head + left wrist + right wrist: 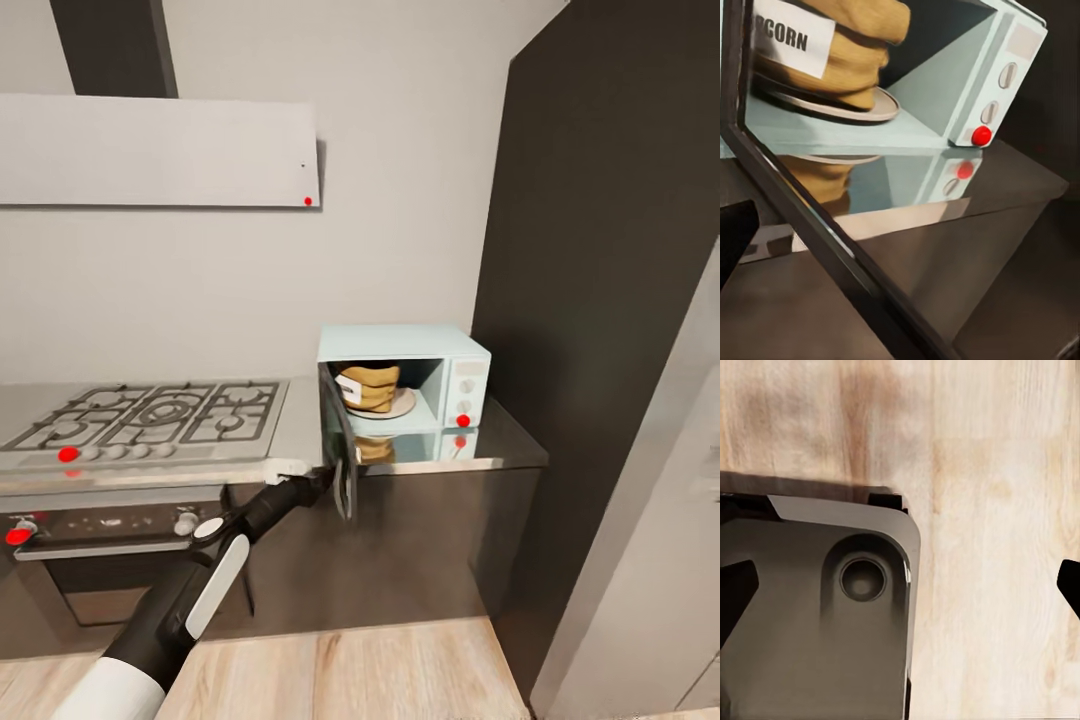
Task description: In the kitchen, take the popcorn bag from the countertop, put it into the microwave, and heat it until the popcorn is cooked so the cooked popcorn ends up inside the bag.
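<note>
The pale mint-blue microwave (455,362) stands on the grey countertop (505,445) by the dark wall, its dark glass door (341,446) swung wide. Inside, the mustard-tan popcorn bag (368,387) sits upright on a white plate (400,405). In the left wrist view the popcorn bag (859,56) shows its white label, next to the microwave's knob panel (1009,75) with a red dot. My left gripper (318,482) is at the door's lower outer edge (832,247), open, one dark finger (735,232) beside it. My right gripper (900,589) hangs open over the floor.
A gas hob (150,415) lies left of the microwave, with a built-in oven (100,540) below it. A tall dark cabinet (600,300) walls off the right side. A pale panel (650,560) stands at front right. My dark base (810,615) rests on the wood plank floor (997,510).
</note>
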